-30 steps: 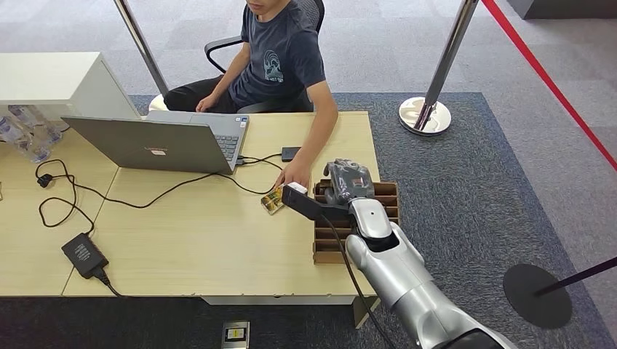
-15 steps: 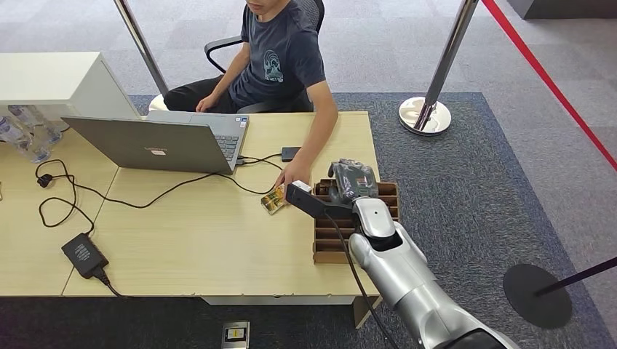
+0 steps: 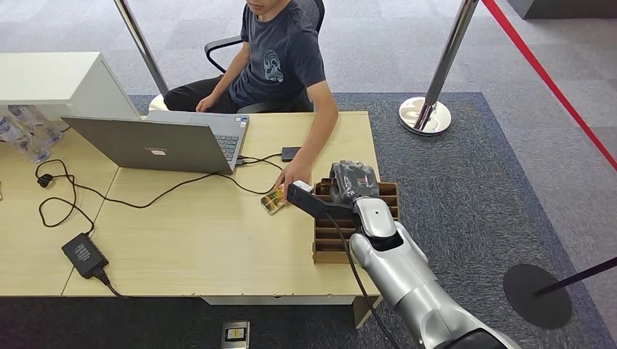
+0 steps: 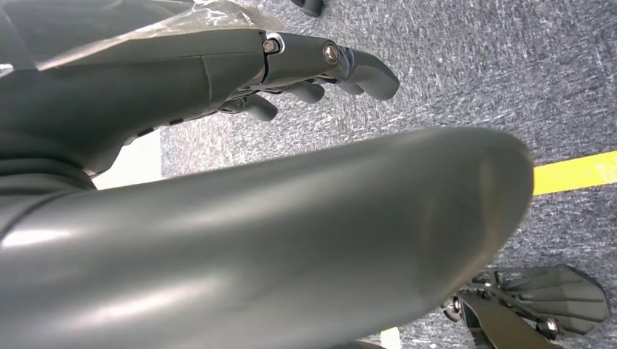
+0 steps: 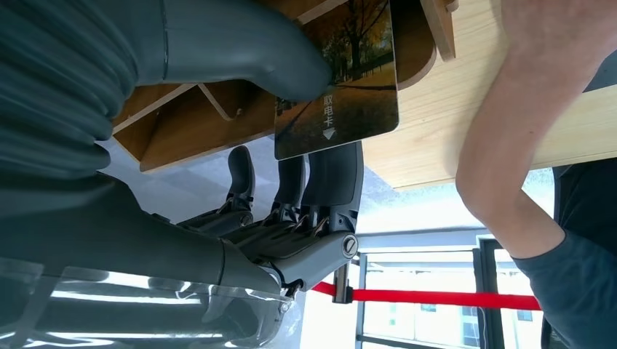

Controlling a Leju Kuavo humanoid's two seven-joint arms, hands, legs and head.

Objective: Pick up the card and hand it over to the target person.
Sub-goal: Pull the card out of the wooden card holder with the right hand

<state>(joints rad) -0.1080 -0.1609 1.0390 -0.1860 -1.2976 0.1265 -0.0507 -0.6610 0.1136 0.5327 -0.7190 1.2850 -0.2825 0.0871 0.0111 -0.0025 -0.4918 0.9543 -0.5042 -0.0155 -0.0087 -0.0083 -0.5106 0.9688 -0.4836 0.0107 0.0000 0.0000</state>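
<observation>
— What's the card (image 5: 337, 87) like?
— Flat, glossy, rounded corners, printed with an autumn tree scene and small white characters. In the right wrist view it sits upper centre, pinched between the thick grey thumb (image 5: 240, 43) and the darker fingers (image 5: 331, 178) of the right hand (image 3: 351, 182).
— And from the head view?
— That hand sits right of centre over a brown slotted cardboard organizer (image 3: 390, 195) on the pale wood-grain table (image 3: 204, 240). Its silver arm comes up from the lower right.
— Is the person near?
— Yes. The person's hand (image 3: 295, 174) rests on the table just left of the robot's hand, beside a small colourful packet (image 3: 273, 200). Whether it touches the card, I cannot tell.
— The left hand (image 4: 320, 69)?
— It shows at the upper middle of its wrist view over speckled grey carpet (image 4: 509, 80), fingers loosely apart, holding nothing.
</observation>
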